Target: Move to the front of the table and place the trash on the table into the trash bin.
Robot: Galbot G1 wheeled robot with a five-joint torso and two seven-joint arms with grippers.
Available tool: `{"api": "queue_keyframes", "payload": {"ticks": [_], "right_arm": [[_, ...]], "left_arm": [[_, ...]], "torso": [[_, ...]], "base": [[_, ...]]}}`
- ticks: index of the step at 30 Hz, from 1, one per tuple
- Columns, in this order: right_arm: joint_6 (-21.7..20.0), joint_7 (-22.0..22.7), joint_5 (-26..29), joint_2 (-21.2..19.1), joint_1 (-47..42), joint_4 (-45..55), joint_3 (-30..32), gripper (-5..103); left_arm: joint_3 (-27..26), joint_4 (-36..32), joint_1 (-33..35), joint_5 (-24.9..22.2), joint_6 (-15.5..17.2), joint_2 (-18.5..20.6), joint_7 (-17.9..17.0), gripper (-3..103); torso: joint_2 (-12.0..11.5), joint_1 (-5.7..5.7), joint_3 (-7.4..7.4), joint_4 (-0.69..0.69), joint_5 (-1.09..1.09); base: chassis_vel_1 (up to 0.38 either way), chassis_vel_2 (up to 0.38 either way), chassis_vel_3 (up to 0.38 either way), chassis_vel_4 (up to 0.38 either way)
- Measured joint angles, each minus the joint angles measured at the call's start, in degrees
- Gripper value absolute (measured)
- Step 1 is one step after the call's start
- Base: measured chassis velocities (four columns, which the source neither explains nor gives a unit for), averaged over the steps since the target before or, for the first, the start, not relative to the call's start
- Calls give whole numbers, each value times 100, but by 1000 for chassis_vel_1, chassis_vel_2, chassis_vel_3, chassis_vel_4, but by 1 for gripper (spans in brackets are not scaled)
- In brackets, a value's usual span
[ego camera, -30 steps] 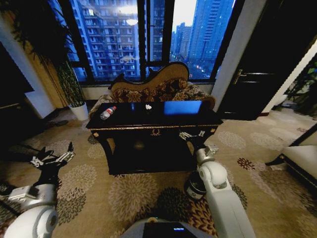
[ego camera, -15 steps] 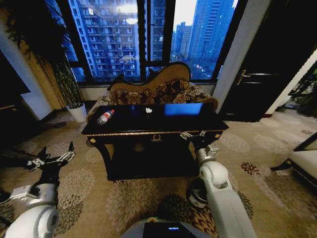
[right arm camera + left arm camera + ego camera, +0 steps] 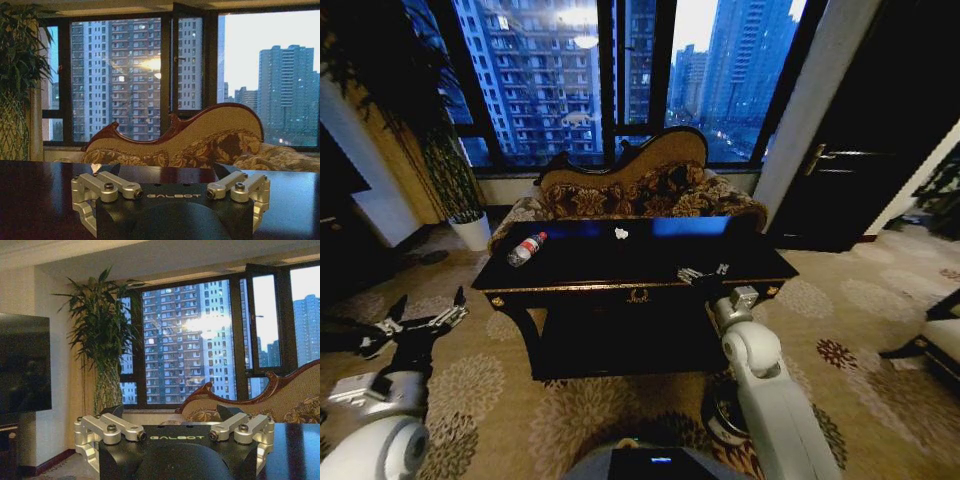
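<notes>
The black table (image 3: pixel 650 258) with gold trim stands straight ahead, close to me. On its left end lies a clear bottle (image 3: pixel 526 249) with a red label and cap. A small white crumpled scrap (image 3: pixel 621 234) rests near the middle back. The trash bin (image 3: pixel 718 418) stands on the carpet by the table's right front leg, mostly hidden behind my right arm. My right gripper (image 3: pixel 703 273) is open at the table's front edge, and the right wrist view has its open gripper (image 3: pixel 167 171) just above the dark tabletop (image 3: pixel 40 200). My left gripper (image 3: pixel 425 306) hangs open over the carpet, left of the table.
An ornate patterned sofa (image 3: pixel 640 185) sits right behind the table, under the windows. A tall plant in a white pot (image 3: pixel 472 228) stands at the back left, next to a dark TV (image 3: pixel 25 365). A black door (image 3: pixel 860 150) is at the right. Patterned carpet lies around the table.
The whole picture has shifted: I have come closer to the table, which now looks larger. My right gripper now reaches its front edge. The bottle and scrap have not moved on the table.
</notes>
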Motion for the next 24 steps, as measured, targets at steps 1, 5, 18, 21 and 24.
{"api": "queue_keyframes", "payload": {"ticks": [1, 5, 18, 21, 24], "right_arm": [[-16, 0, 5, -4, 45, -32, -44, 100], [-22, 0, 9, -20, 93, -101, -77, 100], [-138, 0, 71, -209, 331, -374, -495, 100], [-148, 0, 317, -298, 711, -609, -829, 100], [-154, -1, 487, -306, 1147, -925, -1183, 100]], "left_arm": [[1, 15, -3, -3, 1, -5, 0, 100], [3, 39, -9, -4, 1, -7, 0, 100], [331, 20, -109, 202, -12, -91, 0, 100], [352, -63, -99, 222, 2, -96, -9, 100], [313, -121, -69, 222, 8, -97, -18, 100]], "torso": [[0, 0, 0, -1, 0], [-1, 1, 0, 0, 0], [-2, 3, 1, 0, -1], [2, -3, -2, 0, 0], [2, -4, -1, 1, 0]], "base": [[-221, 205, 221, -186], [-204, 208, 197, -203], [-110, 107, 97, -106], [0, 0, 0, 0], [0, 0, 0, 0]]}}
